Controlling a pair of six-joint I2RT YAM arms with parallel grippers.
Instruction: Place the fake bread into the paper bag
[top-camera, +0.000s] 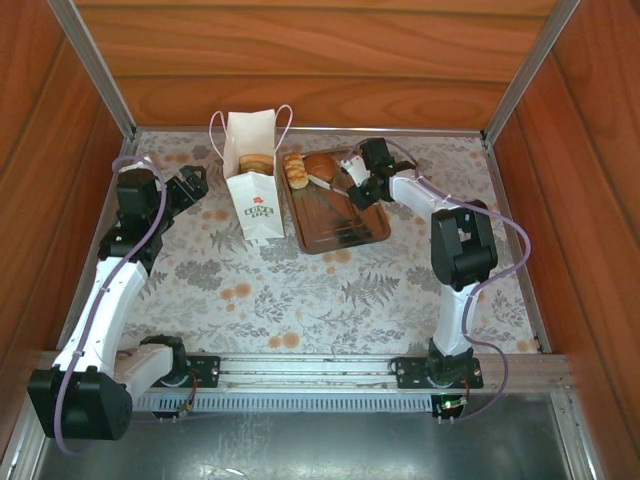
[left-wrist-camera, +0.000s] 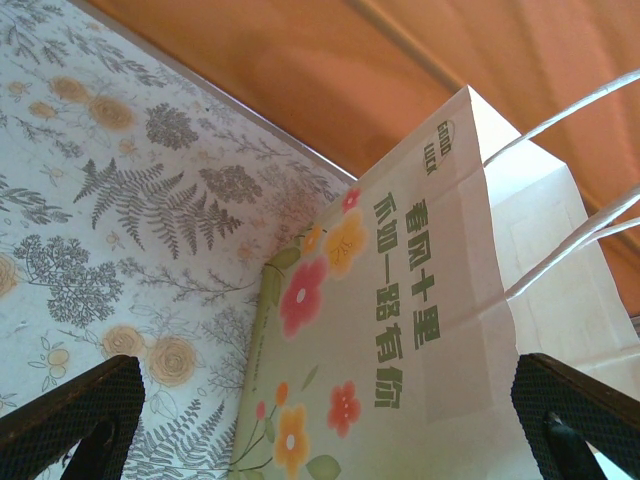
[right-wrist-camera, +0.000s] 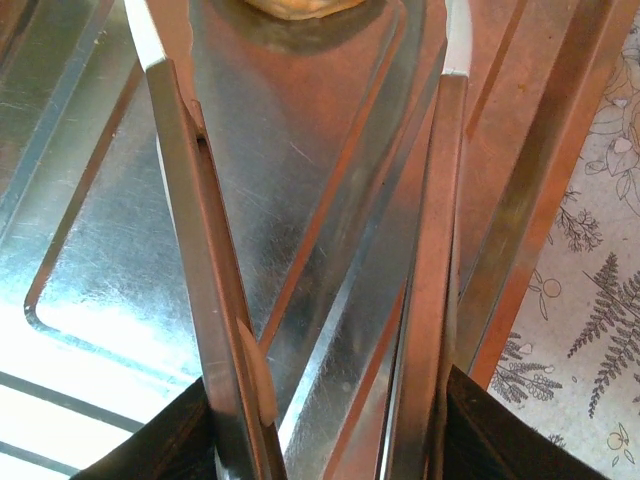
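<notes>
Hands nearest: the left hand (top-camera: 196, 186) is spread wide and empty, just left of the paper bag (top-camera: 256, 205). The right hand (top-camera: 355, 190) is pinching metal tongs (right-wrist-camera: 215, 300) over the brown tray (top-camera: 345, 232), their white tips aimed far-left. The bag stands upright on the floral surface (top-camera: 300, 300), just beside the tray. It is white, with green lettering, a red mark and pale cord handles, mouth upward. At the tray's far end lies the fake bread (top-camera: 296, 170): a striped golden croissant, long axis running near to far, beside a brown roll (top-camera: 321, 165). Another pale piece (top-camera: 256, 162) sits inside the bag's mouth.
</notes>
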